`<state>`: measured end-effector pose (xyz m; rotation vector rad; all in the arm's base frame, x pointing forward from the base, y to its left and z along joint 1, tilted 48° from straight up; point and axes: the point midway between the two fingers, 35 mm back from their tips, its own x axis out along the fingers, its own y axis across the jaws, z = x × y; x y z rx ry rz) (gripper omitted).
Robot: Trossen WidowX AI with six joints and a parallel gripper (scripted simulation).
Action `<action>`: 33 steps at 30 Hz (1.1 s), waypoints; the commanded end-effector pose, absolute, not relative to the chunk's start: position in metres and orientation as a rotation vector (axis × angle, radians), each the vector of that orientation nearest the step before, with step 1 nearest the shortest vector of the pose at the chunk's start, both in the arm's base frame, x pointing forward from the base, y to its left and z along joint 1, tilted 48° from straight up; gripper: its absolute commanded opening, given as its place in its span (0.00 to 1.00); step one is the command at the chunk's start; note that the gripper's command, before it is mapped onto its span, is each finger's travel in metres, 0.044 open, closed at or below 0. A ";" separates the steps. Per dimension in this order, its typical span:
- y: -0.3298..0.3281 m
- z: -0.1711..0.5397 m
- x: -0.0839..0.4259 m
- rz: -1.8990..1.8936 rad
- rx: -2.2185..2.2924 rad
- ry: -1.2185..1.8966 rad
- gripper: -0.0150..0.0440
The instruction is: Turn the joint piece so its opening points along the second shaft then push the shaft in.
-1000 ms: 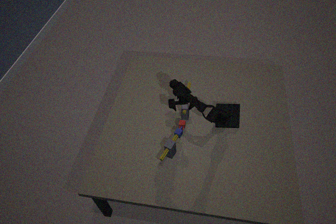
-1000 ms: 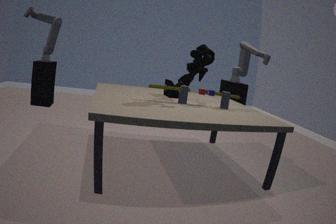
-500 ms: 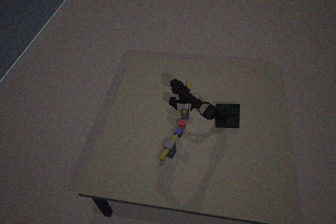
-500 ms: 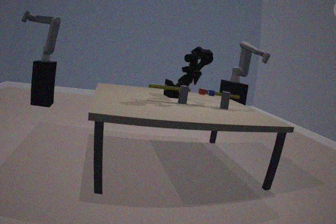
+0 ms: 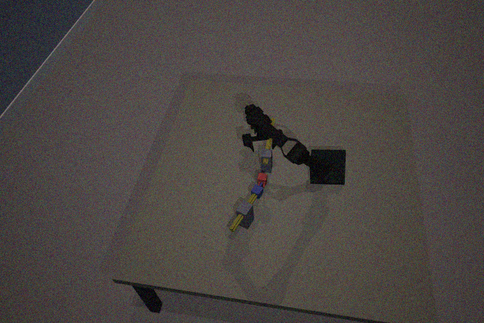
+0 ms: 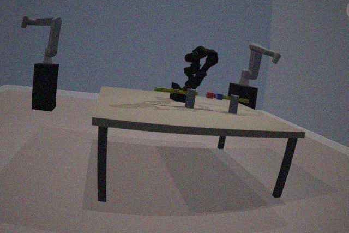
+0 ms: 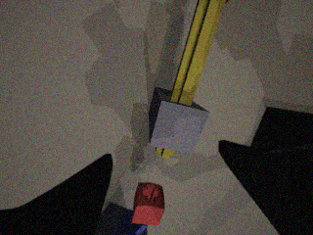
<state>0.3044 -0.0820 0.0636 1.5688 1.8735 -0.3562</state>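
Hand [image 5: 259, 144] [image 6: 191, 74] [image 7: 166, 152]: approx. fully open, nothing held. Sits above the counter [image 5: 187, 194] [image 6: 146, 117], over the 2nd shaft [image 5: 268, 143] [image 6: 170, 90] [image 7: 196, 54].

Handling (est.): shaft light, stiff, poss. slick; should slide w/ little force if pushed straight. Rec. grip across its sides, on the free length behind its block [image 5: 266, 153] [image 6: 190, 99] [image 7: 178, 126], w/ room for travel. Red joint pc. [image 5: 262, 178] [image 6: 209, 95] [image 7: 148, 211] likely swings easily; side load could upset aim. Aim appears approx. in line w/ shaft; gap remains.

Loc.: shaft below hand; joint pc. past block, low in wrist view, apart from fingers.
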 end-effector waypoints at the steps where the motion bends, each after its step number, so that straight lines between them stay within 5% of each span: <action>1: -0.100 0.052 0.308 -0.240 1.471 1.851 1.00; 33: -0.226 -0.071 0.289 0.634 0.634 1.556 1.00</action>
